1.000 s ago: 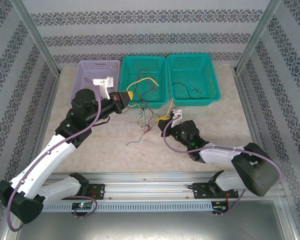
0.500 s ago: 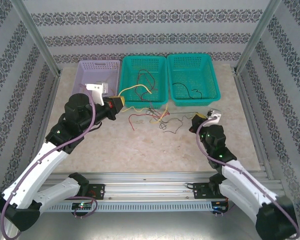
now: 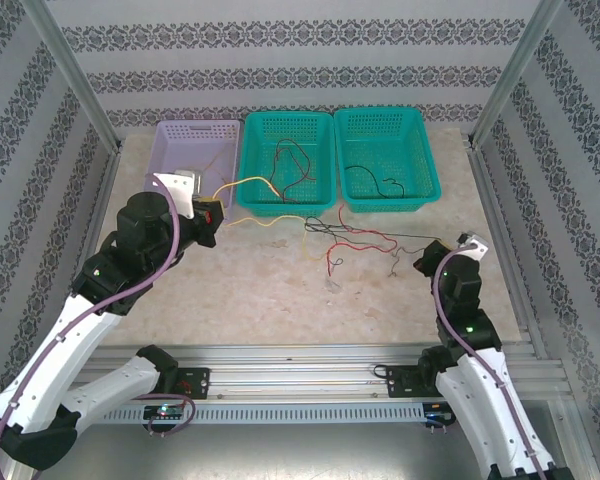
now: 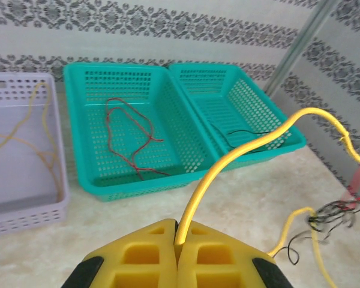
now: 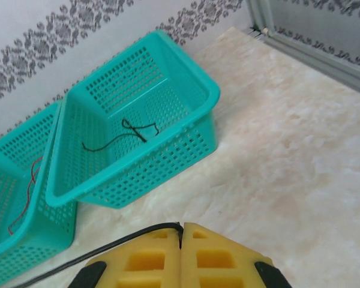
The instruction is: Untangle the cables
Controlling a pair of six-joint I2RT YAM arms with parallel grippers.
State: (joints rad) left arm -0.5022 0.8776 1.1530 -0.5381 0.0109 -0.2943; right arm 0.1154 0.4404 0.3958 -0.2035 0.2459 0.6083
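Observation:
The cables lie as a loose tangle [image 3: 345,245] of red, black and yellow-orange wires on the marble table, in front of the teal baskets. My left gripper [image 3: 213,213] is shut on a yellow cable [image 4: 240,153], which rises from between the jaws [image 4: 179,231] and arcs right toward the tangle [image 4: 333,213]. My right gripper [image 3: 427,250] is shut on a thin black cable [image 5: 108,247], which leaves the jaws [image 5: 181,231] to the left and runs taut to the tangle.
A purple basket [image 3: 198,124] holds yellow wires [image 4: 24,141]. The middle teal basket [image 3: 288,116] holds a red wire [image 4: 132,135]. In the right teal basket [image 3: 385,111] lies a black wire [image 5: 129,135]. Metal frame posts [image 3: 75,90] flank the table.
My left gripper has pulled left and my right gripper far right, each keeping its cable. The bunched tangle has stretched out sideways across the table.

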